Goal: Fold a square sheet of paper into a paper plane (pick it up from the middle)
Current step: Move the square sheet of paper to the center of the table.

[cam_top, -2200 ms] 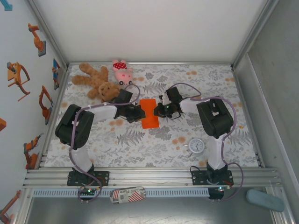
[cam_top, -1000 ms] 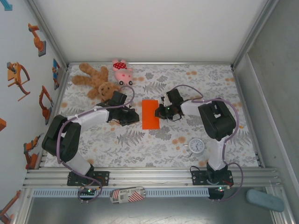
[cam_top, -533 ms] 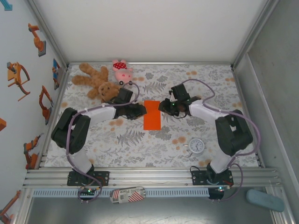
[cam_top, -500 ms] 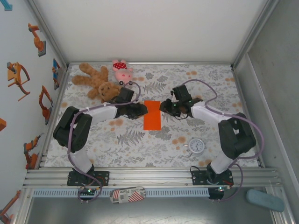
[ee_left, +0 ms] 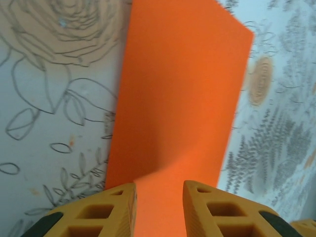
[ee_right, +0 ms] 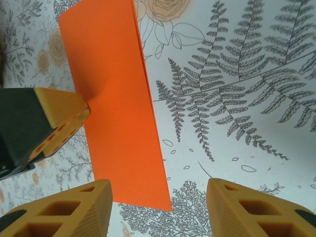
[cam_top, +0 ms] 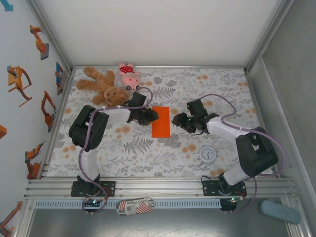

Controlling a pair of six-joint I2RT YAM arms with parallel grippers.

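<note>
- Your left gripper (cam_top: 153, 116) sits at the left edge of the paper (cam_top: 160, 122), its fingers (ee_left: 116, 210) narrowly parted over the orange surface.
- The paper, a tall rectangle, lies flat on the floral table (cam_top: 148, 153), mid-way between both arms.
- Your right gripper (cam_top: 176, 120) hovers just beside the paper's right edge, fingers (ee_right: 74, 210) spread wide.

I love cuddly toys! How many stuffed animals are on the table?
2. A brown teddy bear lies near the far left corner, and a pink plush pig sits just right of it by the back edge. Others could be hidden, but I see none.
</note>
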